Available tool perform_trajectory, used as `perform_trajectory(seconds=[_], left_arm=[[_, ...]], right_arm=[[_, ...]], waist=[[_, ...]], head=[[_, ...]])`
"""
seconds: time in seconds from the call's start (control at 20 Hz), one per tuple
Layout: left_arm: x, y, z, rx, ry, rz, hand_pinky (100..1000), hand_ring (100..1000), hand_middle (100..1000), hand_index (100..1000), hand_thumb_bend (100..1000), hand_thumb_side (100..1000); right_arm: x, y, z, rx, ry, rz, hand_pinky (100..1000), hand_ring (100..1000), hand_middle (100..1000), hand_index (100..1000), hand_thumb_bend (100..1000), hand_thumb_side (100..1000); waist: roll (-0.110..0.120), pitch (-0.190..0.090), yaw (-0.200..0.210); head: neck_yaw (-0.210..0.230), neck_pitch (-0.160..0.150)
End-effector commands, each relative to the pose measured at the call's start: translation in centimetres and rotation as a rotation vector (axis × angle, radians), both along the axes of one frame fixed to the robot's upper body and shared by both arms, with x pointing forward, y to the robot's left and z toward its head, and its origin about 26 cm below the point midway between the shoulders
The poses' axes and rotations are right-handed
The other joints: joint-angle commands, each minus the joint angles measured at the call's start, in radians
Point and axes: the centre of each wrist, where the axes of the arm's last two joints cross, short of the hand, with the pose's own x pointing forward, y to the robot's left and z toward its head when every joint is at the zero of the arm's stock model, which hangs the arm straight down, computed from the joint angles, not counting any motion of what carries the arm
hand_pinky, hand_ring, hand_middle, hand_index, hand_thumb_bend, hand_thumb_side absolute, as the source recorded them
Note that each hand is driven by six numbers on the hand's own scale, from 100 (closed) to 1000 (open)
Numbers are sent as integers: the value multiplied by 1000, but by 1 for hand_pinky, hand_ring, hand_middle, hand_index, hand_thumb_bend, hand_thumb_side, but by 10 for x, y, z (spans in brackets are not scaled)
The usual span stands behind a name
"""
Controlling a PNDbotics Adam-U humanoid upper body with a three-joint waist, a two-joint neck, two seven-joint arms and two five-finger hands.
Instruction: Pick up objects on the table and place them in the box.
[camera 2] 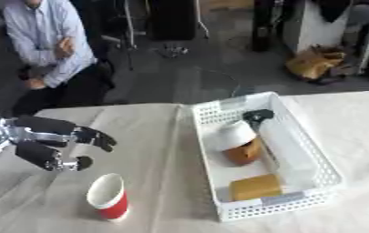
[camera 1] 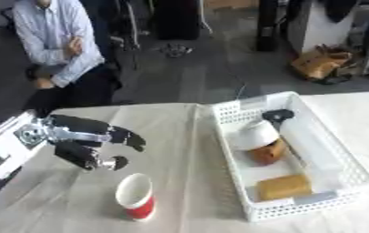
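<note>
Left hand point(camera 1: 91, 145) hovers open, fingers spread, holding nothing, above counter point(camera 1: 171, 132) near its left edge. Red cup point(camera 1: 136, 196) upright near front edge, just below hand. White box point(camera 1: 330, 157) right of centre, already holding items.

A table point(camera 1: 179, 136) draped in a creased off-white cloth carries two things. A white perforated basket point(camera 1: 343, 157) sits lengthwise on it (several items lie inside). Left of the basket, apart from it, a red-and-white paper cup point(camera 1: 136, 196) stands upright.
</note>
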Motion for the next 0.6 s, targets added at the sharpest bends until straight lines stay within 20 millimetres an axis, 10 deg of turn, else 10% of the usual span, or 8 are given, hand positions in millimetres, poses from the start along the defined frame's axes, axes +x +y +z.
perform_trajectory(seconds=[0.05, 0.6], left_arm=[[-4, 6, 6, 185, 22, -178, 1000, 1000, 1000, 1000, 655, 1000], [-9, 2, 28, 205, -98, -274, 1000, 1000, 1000, 1000, 666, 1000]], right_arm=[[-5, 1, 11, -35, -30, -1, 703, 803, 718, 673, 100, 992], [-5, 0, 9, -28, -26, 0, 703, 802, 717, 669, 100, 989]], waist=[[-3, -14, 2], [-6, -10, 12]], head=[[1, 10], [-3, 16]])
